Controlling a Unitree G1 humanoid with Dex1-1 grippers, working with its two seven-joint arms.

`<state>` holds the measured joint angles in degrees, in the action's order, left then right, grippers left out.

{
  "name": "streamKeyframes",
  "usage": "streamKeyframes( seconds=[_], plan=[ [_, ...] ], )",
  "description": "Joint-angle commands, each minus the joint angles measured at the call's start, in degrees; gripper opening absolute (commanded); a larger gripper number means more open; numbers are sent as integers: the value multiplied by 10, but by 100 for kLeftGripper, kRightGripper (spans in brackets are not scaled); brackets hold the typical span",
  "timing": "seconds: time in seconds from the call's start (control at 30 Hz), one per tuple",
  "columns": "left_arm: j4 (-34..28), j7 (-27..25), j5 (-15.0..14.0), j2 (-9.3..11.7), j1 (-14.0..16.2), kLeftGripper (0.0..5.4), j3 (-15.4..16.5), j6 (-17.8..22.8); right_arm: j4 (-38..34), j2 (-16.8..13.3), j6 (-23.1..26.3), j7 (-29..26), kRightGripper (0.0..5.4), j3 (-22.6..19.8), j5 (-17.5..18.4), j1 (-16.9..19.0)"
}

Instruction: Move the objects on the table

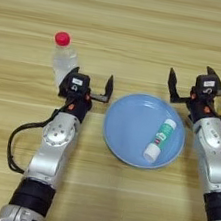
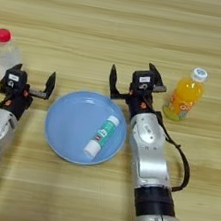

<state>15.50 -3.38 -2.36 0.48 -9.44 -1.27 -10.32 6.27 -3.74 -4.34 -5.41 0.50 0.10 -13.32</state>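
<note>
The clear red-capped bottle (image 1: 63, 59) stands upright at the left. My left gripper (image 1: 90, 82) is open just right of it, with nothing between its fingers; its left finger is close against the bottle's base. The round blue plate (image 1: 124, 135) lies in the middle with the white teal-capped tube (image 1: 159, 139) lying on its right half. My right gripper (image 2: 133, 79) is open and empty beyond the plate's far right rim. The orange drink bottle (image 2: 184, 100) stands upright to the right of it. The small black square item is out of view.
The light wooden table (image 1: 126, 24) stretches bare beyond the objects. A black cable (image 1: 13, 143) loops out left of my left forearm, and another cable (image 2: 182, 164) runs right of my right forearm.
</note>
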Motion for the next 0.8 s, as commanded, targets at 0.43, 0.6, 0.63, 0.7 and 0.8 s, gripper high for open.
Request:
streamKeyframes(
  seconds=[0.43, 0.6, 0.63, 0.7, 0.8],
  plan=[
    [49, 50, 57, -7, -14, 539, -8, -40, -299, -35, 275, -63, 540, 32, 53, 147],
    [49, 55, 59, -9, -15, 539, -10, -40, -354, -50, 352, -78, 540, 50, 67, 171],
    [49, 55, 59, -10, -15, 539, -11, -40, -363, -52, 366, -80, 540, 52, 70, 172],
    [50, 56, 59, -10, -15, 539, -12, -40, -378, -55, 392, -81, 540, 53, 77, 174],
    [51, 58, 59, -11, -16, 539, -14, -40, -398, -61, 421, -84, 540, 63, 83, 177]
  ],
)
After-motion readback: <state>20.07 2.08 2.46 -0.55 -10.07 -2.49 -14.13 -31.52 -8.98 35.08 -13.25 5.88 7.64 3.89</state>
